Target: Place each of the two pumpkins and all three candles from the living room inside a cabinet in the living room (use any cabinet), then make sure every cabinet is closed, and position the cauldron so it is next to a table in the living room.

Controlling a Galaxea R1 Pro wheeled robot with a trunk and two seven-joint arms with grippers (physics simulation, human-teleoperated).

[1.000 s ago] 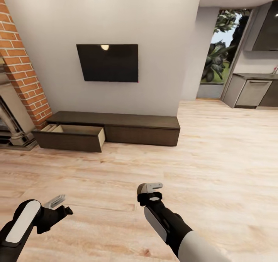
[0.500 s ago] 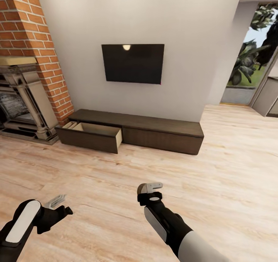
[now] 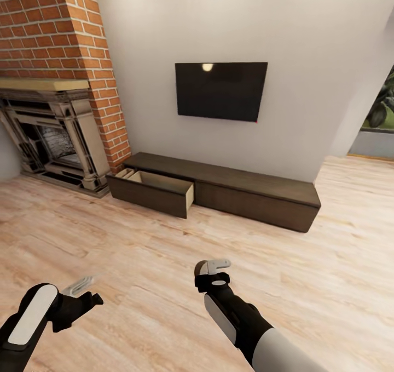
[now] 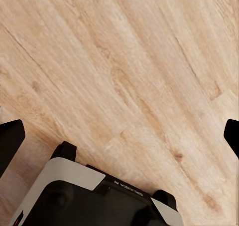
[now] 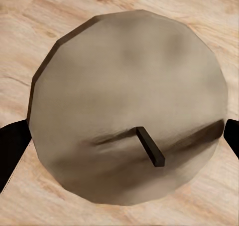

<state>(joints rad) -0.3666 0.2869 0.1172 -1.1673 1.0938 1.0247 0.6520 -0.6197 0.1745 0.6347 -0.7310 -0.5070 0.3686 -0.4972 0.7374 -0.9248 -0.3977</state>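
1. A pale wood floor (image 3: 164, 251) runs under both arms and up to a plain white wall (image 3: 219, 27)
2. A red brick chimney (image 3: 49, 27) rises at the far left, with a beige fireplace (image 3: 52, 133) at its foot
3. The cabinet (image 3: 257, 194), long, low and dark brown, sits on the floor against the wall under a black TV (image 3: 221, 91); its left drawer (image 3: 156, 188) is pulled out, showing pale insides
4. The right gripper (image 3: 214, 270) hangs over the floor well short of the cabinet, pinching a candle (image 5: 129, 106); in the right wrist view the grey-brown stub sits between the fingers, its dark wick (image 5: 150, 146) showing
5. The left gripper (image 3: 79, 285) hovers low on the left, fingers spread, bare floor between them in the left wrist view
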